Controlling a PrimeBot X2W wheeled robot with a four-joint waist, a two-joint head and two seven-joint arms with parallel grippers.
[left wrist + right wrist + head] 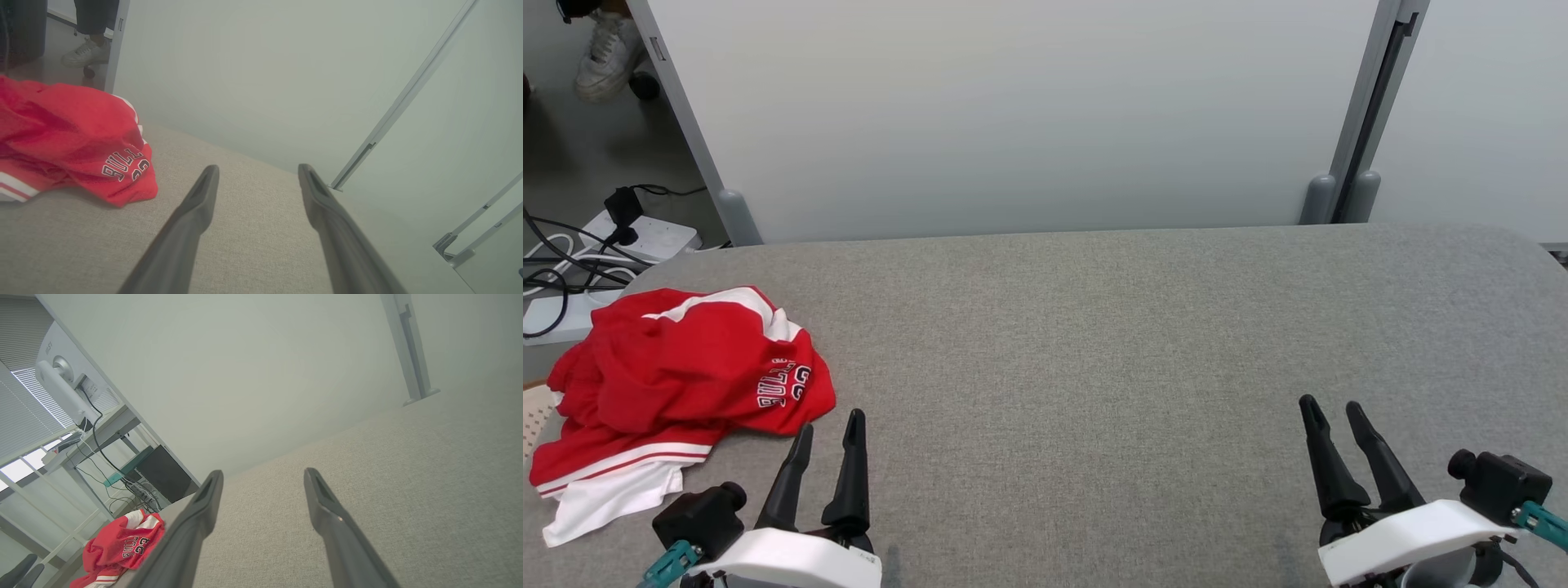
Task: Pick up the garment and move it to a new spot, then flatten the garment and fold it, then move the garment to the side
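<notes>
The garment (678, 384), a red jersey with white trim and lettering, is seen crumpled in a heap at the left end of the table (1094, 351), near its front-left corner. Part of its white edge is spread flat toward the front. The left gripper (831, 422) is found just beside the heap, to its right and slightly nearer the robot. Its nearer fingertip is set close to the garment's lettered fold, but whether they touch cannot be told. In the left wrist view the garment is shown to the left of the fingers (192, 212), with bare table lying between and ahead of them. The right gripper (1331, 403) is placed well apart from the garment, over the table's right side. In its wrist view the heap is seen far off at the lower left, beyond the left finger.

The jaws of both grippers are spread apart and are empty. Both are held low over the table near its front edge, with fingers pointed forward toward the pale panel (1013, 114) behind the table. The left one's fingers are tilted slightly rightward, the right one's slightly leftward. Beyond the table's left end a power strip (645, 237) with cables is seen on the floor, and a person's shoe (605, 53) farther back.
</notes>
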